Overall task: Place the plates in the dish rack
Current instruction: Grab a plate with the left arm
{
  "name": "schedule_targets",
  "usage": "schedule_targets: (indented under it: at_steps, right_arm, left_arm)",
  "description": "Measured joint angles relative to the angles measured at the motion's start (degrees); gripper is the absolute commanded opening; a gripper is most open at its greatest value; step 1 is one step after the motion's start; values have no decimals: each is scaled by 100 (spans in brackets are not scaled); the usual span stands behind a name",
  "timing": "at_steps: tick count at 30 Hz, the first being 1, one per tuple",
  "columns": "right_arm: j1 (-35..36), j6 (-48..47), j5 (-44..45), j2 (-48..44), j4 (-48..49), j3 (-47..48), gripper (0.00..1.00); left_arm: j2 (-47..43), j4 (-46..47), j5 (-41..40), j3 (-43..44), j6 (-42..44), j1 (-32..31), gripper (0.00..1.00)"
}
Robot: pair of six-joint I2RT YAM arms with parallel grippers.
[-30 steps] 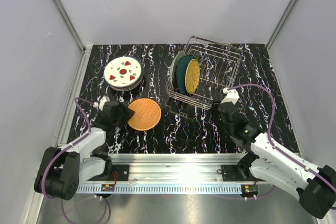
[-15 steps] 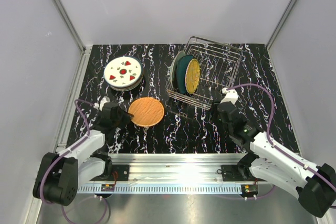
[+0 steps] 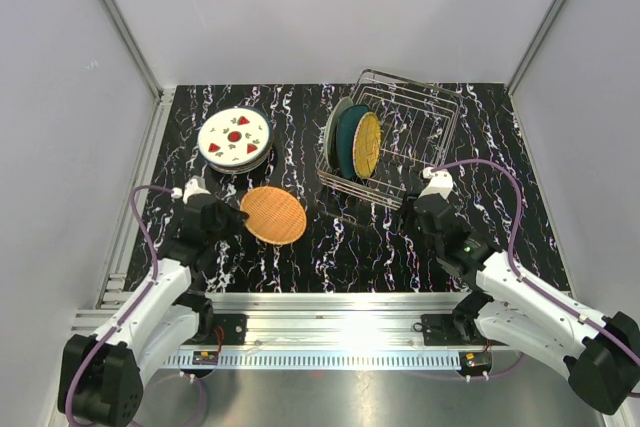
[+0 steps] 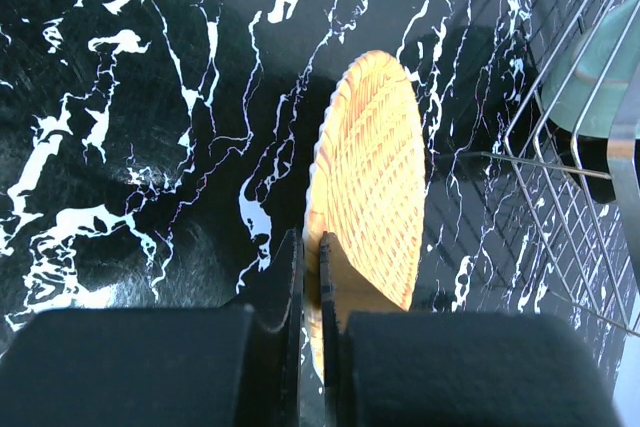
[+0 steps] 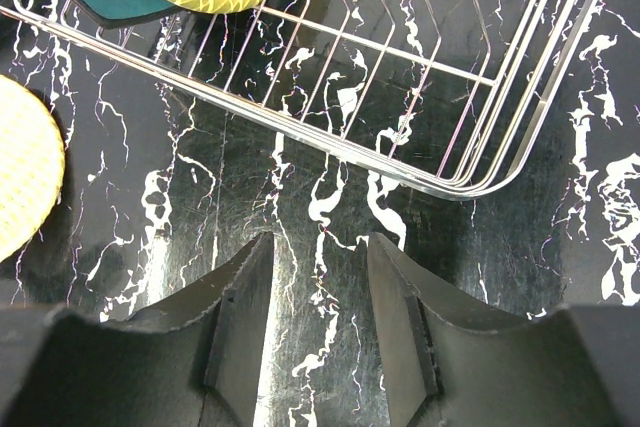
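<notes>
Figuring your next move hinges on this: your left fingers (image 4: 291,292) are clamped on the orange-tan plate (image 3: 275,215)'s left rim, the dish rack (image 3: 425,127) sits right and farther back, right fingers (image 5: 240,307) spread beside it.

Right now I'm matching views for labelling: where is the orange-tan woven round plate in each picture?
Top external: orange-tan woven round plate, left of centre.
Left wrist: centre of frame.
Right wrist: far left edge.
Shared landmark: silver wire dish rack.
</notes>
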Motion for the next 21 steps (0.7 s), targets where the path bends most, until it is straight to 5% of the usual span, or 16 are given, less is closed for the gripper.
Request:
schedule_targets:
  at_steps: [4, 8, 21]
  right_arm:
    - [0, -17, 0, 0, -2, 0, 50]
    - [0, -35, 2, -4, -4, 0, 50]
    - [0, -55, 2, -205, -4, 0, 50]
  left_arm:
    - [-50, -214, -4, 131, 125, -17, 10]
    - [-98, -286, -2, 236, 205, -20, 0]
    - [-452, -960, -9, 1108, 710, -33, 0]
